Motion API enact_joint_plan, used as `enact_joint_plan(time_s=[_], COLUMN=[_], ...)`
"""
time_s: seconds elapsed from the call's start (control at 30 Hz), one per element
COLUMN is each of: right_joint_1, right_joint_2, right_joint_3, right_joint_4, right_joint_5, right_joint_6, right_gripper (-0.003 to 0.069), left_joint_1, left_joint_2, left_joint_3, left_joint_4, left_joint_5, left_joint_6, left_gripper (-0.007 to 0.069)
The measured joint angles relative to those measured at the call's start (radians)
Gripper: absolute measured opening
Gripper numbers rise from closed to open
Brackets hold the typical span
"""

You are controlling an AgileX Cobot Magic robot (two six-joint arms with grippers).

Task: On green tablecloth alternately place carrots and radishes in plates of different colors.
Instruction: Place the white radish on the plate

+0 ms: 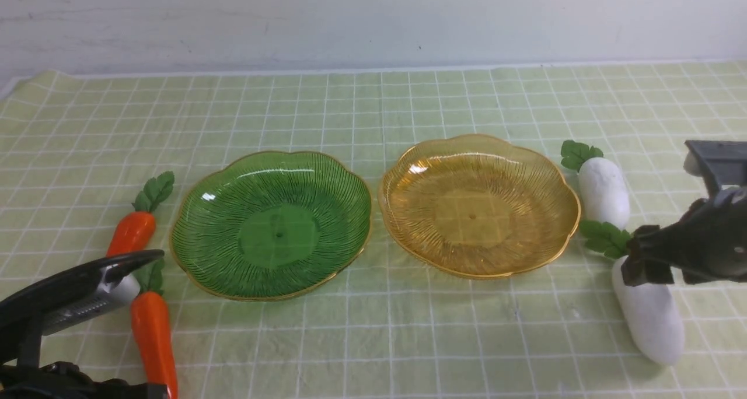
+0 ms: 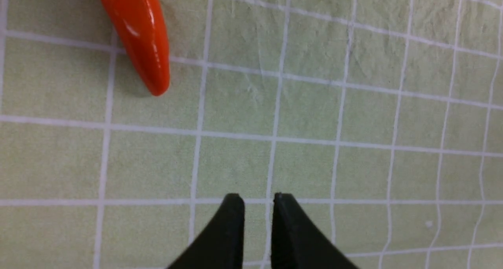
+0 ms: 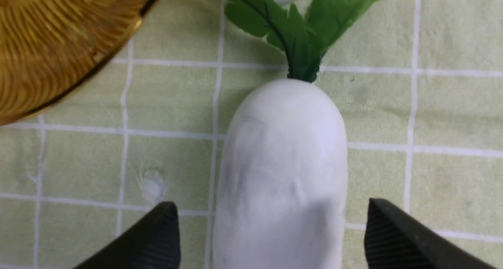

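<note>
We have the right gripper point(image 3: 271, 225) spread wide over the nearer white toy radish point(image 3: 281, 174), one finger on each side and nothing gripped; the radish lies on the green tablecloth point(image 1: 362, 352) beside the amber plate point(image 1: 473, 212), its leaves close to the farther radish point(image 1: 605, 192). We judge it light and firm, probably hollow or foam, its matte skin giving fair grip, though the plump round sides could roll if we pinch off-centre. We would take it across the middle of the body, squeezing gently and sparing the leafy top, which looks thin and easily bent. The left gripper point(image 2: 257, 200) has its fingertips slightly parted and empty, near the nearer orange carrot point(image 2: 139, 37). That glossy taper seems likelier to slip, so its thicker part, just below the leaves, should hold better than the tip.
</note>
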Motion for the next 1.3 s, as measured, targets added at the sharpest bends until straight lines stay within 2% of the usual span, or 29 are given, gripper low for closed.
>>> enact_joint_plan(time_s=[0.1,0.2,0.3,0.4,0.5,0.8,0.87,0.93,0.97,1.0,1.1,1.13,1.3], right_joint_1=[0.000,0.000,0.000,0.000,0.000,0.000,0.000,0.001,0.002,0.011,0.034,0.072,0.146], right_joint_2=[0.068,0.114,0.127,0.129,0.129,0.101,0.082,0.077,0.077,0.079,0.093,0.121,0.206], right_joint_3=[0.000,0.000,-0.001,-0.001,-0.011,-0.226,-0.303,-0.355,-0.355,-0.373,-0.375,-0.378,-0.379], right_joint_4=[-0.001,-0.001,-0.001,-0.001,-0.002,-0.046,0.012,0.119,0.130,0.231,0.327,0.399,0.482], right_joint_5=[0.000,0.000,0.000,0.003,0.033,0.389,0.456,0.451,0.448,0.392,0.316,0.244,0.084], right_joint_6=[0.000,0.000,0.000,0.000,0.000,0.000,-0.006,-0.041,-0.046,-0.102,-0.178,-0.247,-0.336], right_gripper=[0.0619,0.0614,0.0591,0.0504,0.0476,0.0476,0.0476,0.0476,0.0476,0.0476,0.0476,0.0476,0.0476], left_joint_1=[0.000,0.000,0.000,0.000,0.000,0.000,0.000,0.000,0.000,0.000,0.000,0.000,0.000], left_joint_2=[0.000,0.000,0.000,0.000,0.000,0.000,0.000,0.000,0.000,0.000,0.000,0.000,0.000], left_joint_3=[0.000,0.000,0.000,0.000,0.000,0.000,0.000,0.000,0.000,0.000,0.000,0.000,0.000], left_joint_4=[0.000,0.000,0.000,0.000,0.001,0.002,0.004,0.005,0.005,0.005,0.005,0.005,0.005], left_joint_5=[0.000,0.000,0.000,0.001,0.007,0.040,0.052,0.053,0.053,0.053,0.053,0.053,0.054], left_joint_6=[0.000,0.000,0.000,0.000,0.000,0.000,0.006,0.023,0.023,0.032,0.032,0.036,0.038], left_gripper=[0.0101,0.0101,0.0101,0.0101,0.0101,0.0101,0.0101,0.0101,0.0101,0.0101,0.0101,0.0101,0.0101])
